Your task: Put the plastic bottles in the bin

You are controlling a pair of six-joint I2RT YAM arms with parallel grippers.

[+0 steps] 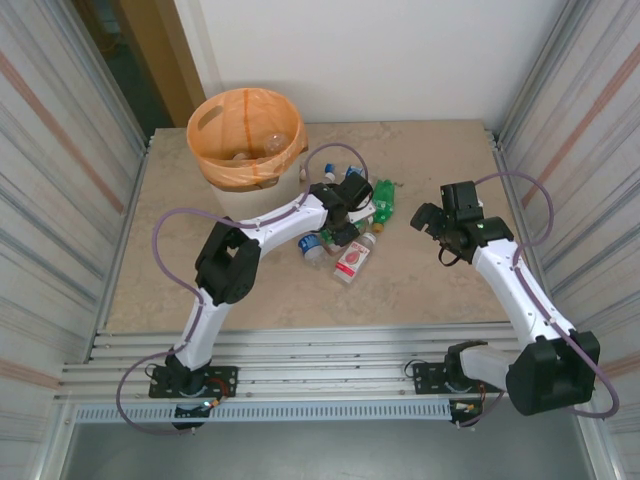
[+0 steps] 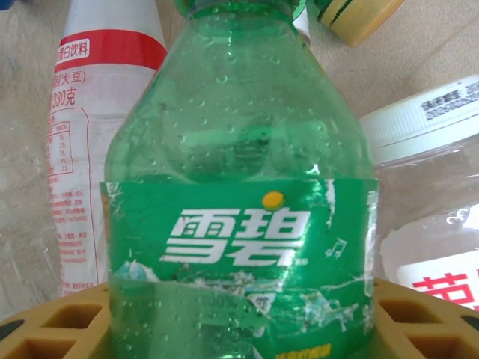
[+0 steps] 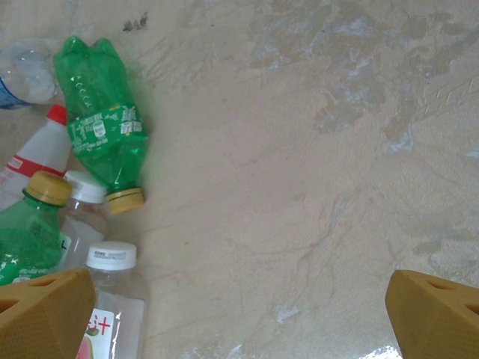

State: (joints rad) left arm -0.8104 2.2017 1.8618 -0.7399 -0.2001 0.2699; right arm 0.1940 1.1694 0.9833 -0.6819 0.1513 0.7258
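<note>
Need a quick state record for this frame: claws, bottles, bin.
left claw: shut on green bottle, down at the bottle pile
right claw: open, holding nothing, over bare table to the right of the pile
bin: far left of the table, orange liner, clear items inside
remaining: several bottles on the table, mid-table cluster

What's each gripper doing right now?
Left gripper: closed on the green bottle.
Right gripper: open, holding nothing, above the table.
</note>
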